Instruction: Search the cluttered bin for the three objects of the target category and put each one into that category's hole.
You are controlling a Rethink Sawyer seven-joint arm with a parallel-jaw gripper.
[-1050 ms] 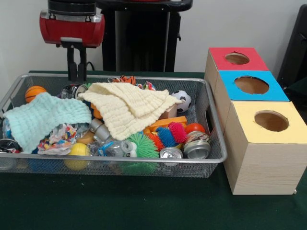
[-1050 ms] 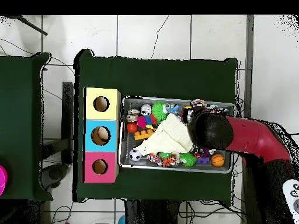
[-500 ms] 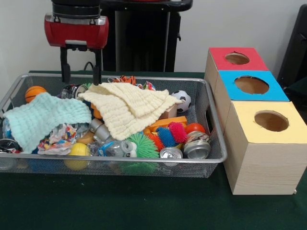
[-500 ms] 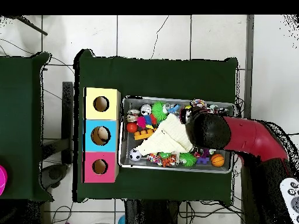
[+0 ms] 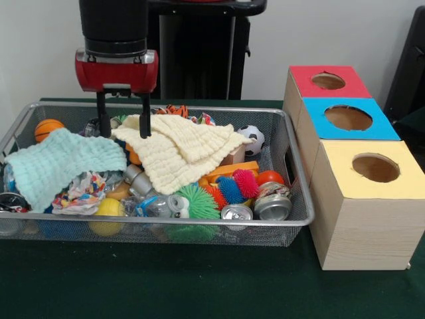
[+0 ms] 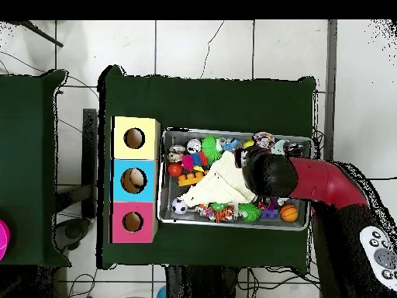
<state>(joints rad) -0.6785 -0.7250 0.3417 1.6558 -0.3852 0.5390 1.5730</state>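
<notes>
You can't see what lies under the cream cloth draped across the middle of the wire bin; it covers the toys beneath, and only an orange edge pokes out on its left side. Left of that cloth, the mint cloth buries more of the clutter. From overhead, the arm blocks the end effector and the bin contents below it. The arm's upper part is cut off at the front view's top edge.
</notes>
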